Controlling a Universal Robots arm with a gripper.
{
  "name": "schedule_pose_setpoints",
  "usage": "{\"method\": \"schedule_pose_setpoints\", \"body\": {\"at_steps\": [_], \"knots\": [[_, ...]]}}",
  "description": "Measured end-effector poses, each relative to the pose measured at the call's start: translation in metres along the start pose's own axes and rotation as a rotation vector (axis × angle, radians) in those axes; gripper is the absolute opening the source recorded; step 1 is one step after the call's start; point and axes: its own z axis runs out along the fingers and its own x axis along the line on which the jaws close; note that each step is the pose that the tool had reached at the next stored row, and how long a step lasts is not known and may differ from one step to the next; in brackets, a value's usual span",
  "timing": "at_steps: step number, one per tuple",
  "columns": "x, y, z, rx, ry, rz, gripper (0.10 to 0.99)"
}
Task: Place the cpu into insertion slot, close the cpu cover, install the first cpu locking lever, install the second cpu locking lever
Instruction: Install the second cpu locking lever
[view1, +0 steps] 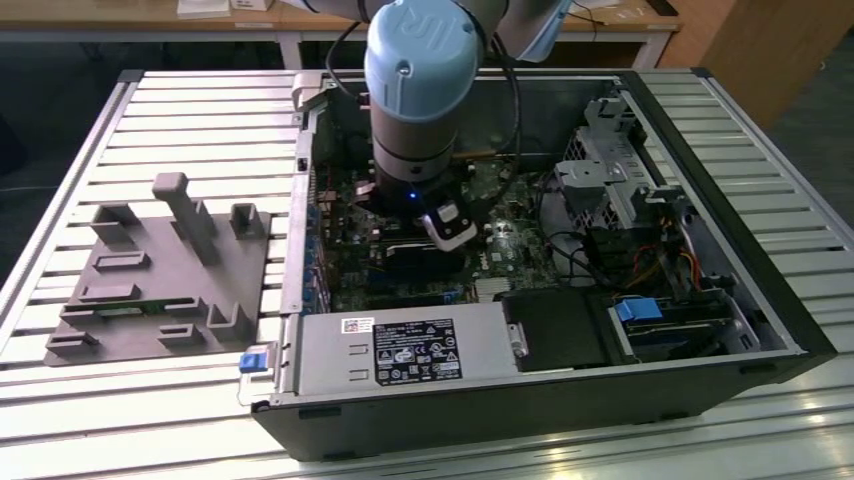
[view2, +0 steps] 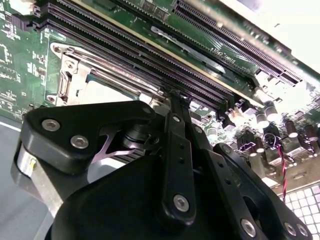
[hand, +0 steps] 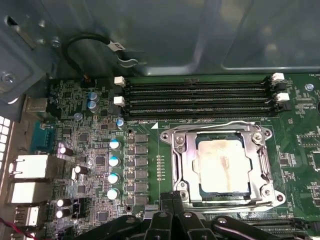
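Black gripper (hand: 172, 212) links, bolted with silver screws, sit nearest the lens in both wrist views; fingers pressed together into one narrow tip, pinching nothing, tip just beside the near edge of the cover (hand: 186, 165). In the second wrist view the same tip (view2: 178, 99) stands close to the socket frame's corner.

Cpu (hand: 222, 165) lies flat in the slot (hand: 260, 172), dull silver-grey face with a tan smear down its middle, square, edges parallel to the frame. Cover is down over it, silvery stamped metal, the chip showing through its window. A thin wire lever (hand: 235, 125) runs along the far edge of the frame.

Room: green board (hand: 150, 100) crowded beside the socket with grey block components and blue-topped capacitors (hand: 114, 161). Beyond the socket, four long black memory slots (hand: 197, 97) with white end clips. Farther still, the bare grey steel case wall (hand: 200, 35) and a looped black cable (hand: 82, 42).

Exterior view: arm (view1: 420, 90), pale blue, reaches down into the open case (view1: 747, 330); grey moulded fixture (view1: 160, 270) on the slatted table (view1: 80, 400), at the exterior view's left.
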Motion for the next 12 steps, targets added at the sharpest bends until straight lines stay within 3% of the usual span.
{"method": "schedule_pose_setpoints", "body": {"at_steps": [12], "knots": [[0.0009, 0.0023, 0.0011, 0.000, 0.0000, 0.000, 0.118]]}}
